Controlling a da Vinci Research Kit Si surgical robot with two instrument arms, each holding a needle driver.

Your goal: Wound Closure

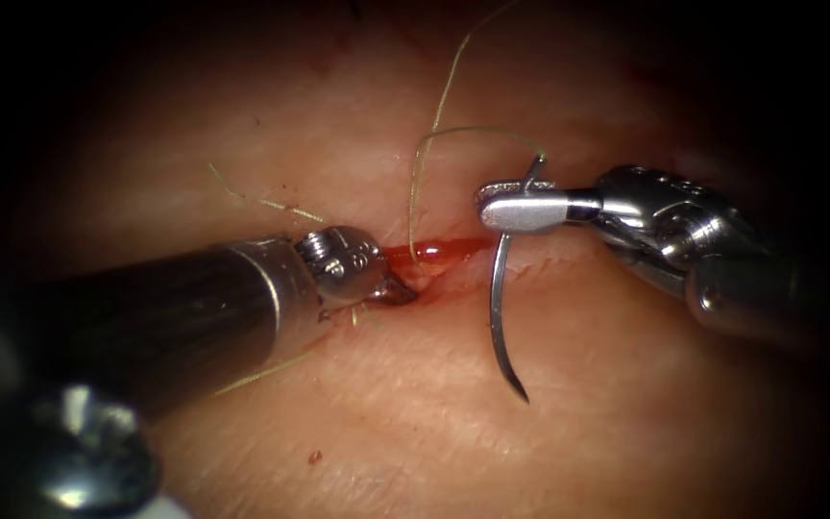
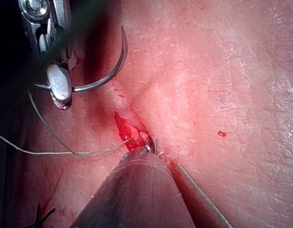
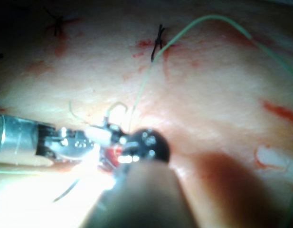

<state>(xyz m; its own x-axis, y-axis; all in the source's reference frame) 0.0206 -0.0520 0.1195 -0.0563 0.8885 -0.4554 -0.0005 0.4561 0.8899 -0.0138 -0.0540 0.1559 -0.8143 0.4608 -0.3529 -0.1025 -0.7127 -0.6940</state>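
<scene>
My right tool (image 1: 487, 204) has its jaws shut on the curved needle (image 1: 497, 308) close to its thread end. The needle is free of the tissue (image 1: 626, 404) and crosses the cut (image 1: 463, 252) to the right of the red fluid (image 1: 429, 252), with its point toward the near side. The thread (image 1: 473, 130) arcs from the needle's tail and drops into the cut. My left tool (image 1: 398, 290) has its tip down in the cut's left end. The left wrist view shows the needle (image 2: 108, 71) in the right tool (image 2: 58, 90), and the left tool's tip (image 2: 147, 147) at the fluid (image 2: 126, 130).
Pale loose thread ends (image 1: 261, 202) lie on the tissue around the left tool's shaft (image 1: 175, 317). A further thread strand (image 1: 453, 77) runs away to the far side. Dark earlier stitches (image 3: 158, 40) sit on the tissue in the right wrist view.
</scene>
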